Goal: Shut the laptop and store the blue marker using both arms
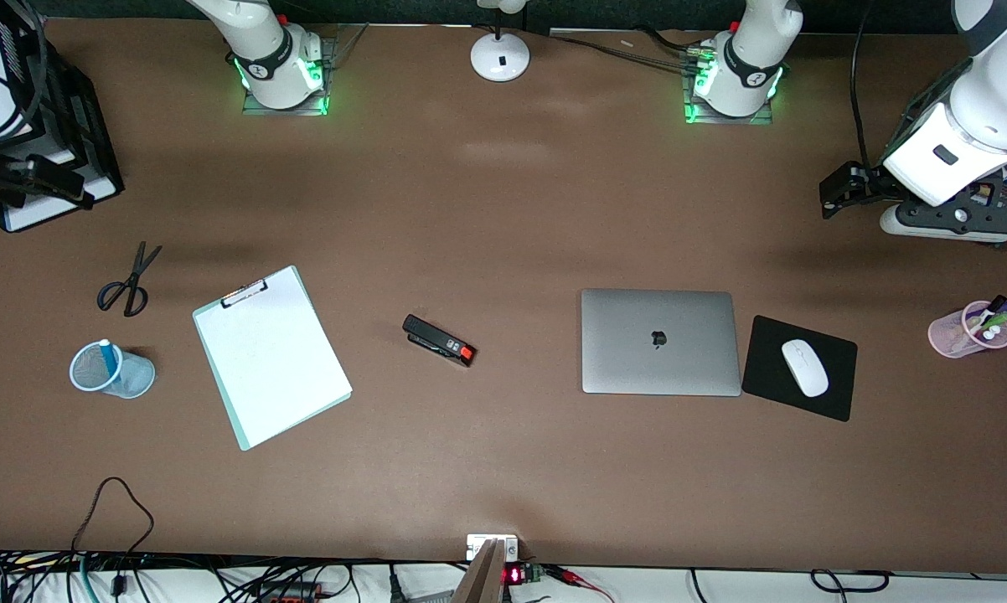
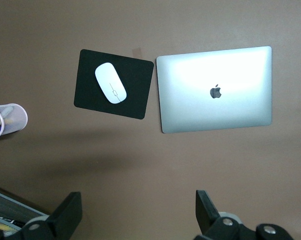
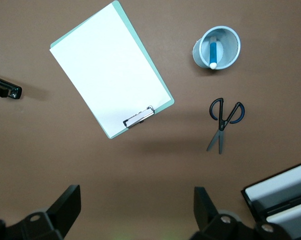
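The silver-grey laptop [image 1: 660, 341] lies shut on the table, lid down with the apple logo up; it also shows in the left wrist view [image 2: 214, 89]. The blue marker [image 1: 107, 355] stands in a light-blue mesh cup [image 1: 126, 378] at the right arm's end, also seen in the right wrist view [image 3: 213, 52]. My left gripper [image 2: 139, 215] is open and empty, held high at the left arm's end [image 1: 843, 188]. My right gripper [image 3: 138, 212] is open and empty, high over the table's right-arm end [image 1: 30, 174].
A black mouse pad [image 1: 830, 389] with a white mouse [image 1: 804, 368] lies beside the laptop. A pink pen cup [image 1: 960, 333], a stapler [image 1: 439, 340], a clipboard [image 1: 269, 356], scissors [image 1: 126, 283] and a black rack [image 1: 59, 151] are also on the table.
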Robot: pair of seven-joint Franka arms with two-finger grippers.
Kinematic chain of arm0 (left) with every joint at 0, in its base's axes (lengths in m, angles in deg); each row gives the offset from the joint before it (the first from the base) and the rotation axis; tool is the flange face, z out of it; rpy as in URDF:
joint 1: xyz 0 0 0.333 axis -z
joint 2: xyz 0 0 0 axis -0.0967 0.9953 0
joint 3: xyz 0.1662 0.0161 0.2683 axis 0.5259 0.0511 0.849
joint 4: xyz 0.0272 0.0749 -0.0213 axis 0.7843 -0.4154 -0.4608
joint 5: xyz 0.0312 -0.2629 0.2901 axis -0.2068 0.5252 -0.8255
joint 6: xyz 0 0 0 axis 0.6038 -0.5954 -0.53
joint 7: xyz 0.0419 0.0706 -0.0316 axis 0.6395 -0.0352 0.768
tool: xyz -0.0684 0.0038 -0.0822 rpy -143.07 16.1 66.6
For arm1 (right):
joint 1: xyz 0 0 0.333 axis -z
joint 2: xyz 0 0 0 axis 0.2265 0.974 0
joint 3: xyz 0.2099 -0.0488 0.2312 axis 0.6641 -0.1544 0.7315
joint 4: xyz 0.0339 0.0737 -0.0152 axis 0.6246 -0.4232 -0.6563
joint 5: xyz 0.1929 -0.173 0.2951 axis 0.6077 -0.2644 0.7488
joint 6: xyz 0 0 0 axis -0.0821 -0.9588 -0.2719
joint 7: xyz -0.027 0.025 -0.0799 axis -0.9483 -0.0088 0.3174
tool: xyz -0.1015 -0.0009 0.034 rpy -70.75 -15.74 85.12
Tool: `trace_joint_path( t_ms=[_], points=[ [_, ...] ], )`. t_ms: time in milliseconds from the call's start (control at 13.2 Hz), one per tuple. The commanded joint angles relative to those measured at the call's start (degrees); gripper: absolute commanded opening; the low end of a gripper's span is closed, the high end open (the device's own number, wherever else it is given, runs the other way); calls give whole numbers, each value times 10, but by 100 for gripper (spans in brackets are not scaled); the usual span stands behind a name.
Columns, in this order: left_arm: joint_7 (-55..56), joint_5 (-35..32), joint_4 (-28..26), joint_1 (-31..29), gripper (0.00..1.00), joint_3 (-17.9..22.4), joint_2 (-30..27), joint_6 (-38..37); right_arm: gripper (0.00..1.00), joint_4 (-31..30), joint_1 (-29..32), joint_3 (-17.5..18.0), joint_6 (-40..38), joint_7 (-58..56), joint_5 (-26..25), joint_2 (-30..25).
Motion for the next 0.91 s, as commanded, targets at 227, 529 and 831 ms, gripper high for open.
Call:
trace_joint_path(
  t_ms=[227,529,831],
  points=[
    [-5,-10,19,1,100,-1,8,-13,100,-16,-11,-2,-4,11,-11,-23],
    [-4,-10,19,3,100,-2,9,-13,100,-11,-8,-4,-11,12,-9,-24],
    [-5,-10,19,1,100,-1,9,-12,100,-11,-10,-2,-16,11,-10,-25]
  ],
)
